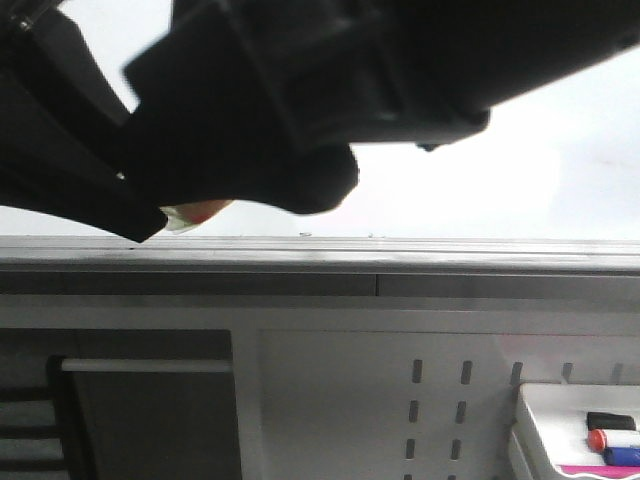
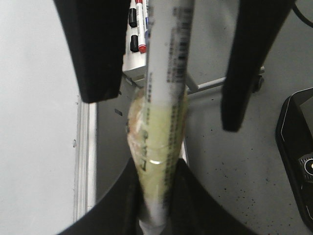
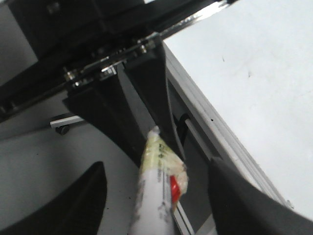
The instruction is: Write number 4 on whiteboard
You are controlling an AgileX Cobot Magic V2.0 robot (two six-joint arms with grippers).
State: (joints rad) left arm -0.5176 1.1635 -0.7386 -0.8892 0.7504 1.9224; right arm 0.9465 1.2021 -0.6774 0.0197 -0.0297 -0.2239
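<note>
Beside the near frame of the whiteboard (image 1: 560,160), needing a firm, square hold on the marker (image 2: 166,73) before pressing tip to board, with no number 4 showing there. Clamping the taped barrel in the closed left end effector (image 2: 156,171); spreading the right end effector (image 3: 156,166) wide around it, apparently touching nothing.

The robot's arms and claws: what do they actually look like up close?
Both are matt black. In the left wrist view the left gripper has two long, flat, blunt-ended black fingers. The right gripper shows broad, rounded black fingers. In the front view a bulky black arm with blocky moulded housings fills the top. No cables or markings are visible on them.
</note>
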